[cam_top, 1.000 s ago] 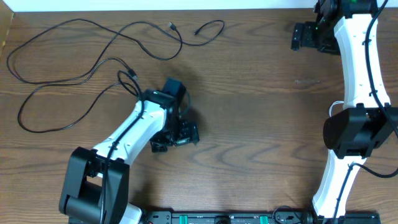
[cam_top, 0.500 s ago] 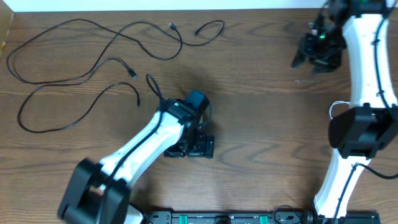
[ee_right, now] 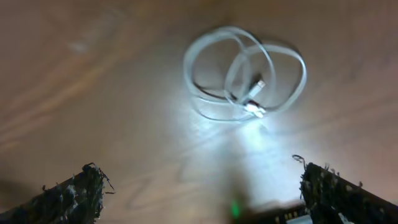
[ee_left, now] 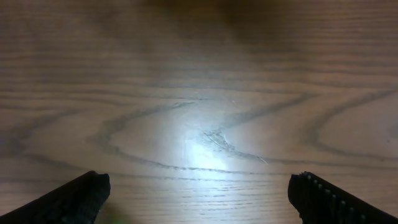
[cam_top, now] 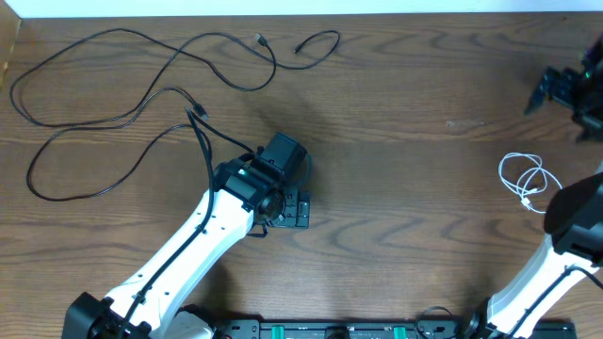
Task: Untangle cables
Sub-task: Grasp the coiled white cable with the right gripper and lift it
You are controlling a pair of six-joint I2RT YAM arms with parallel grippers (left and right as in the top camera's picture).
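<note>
Both hands are staying wide apart and are gripping nothing.
The left hand (ee_left: 199, 202) is hovering over the wood of the bench (cam_top: 405, 160), its fingers spread and touching nothing. The right hand (ee_right: 205, 199) is gaping too, above the white cable (ee_right: 254, 109), which is lying coiled near the bench's right edge. The black cables (cam_top: 196, 111) are lying in loose loops at the far left. The overhead frame is cutting off part of the right hand.
</note>
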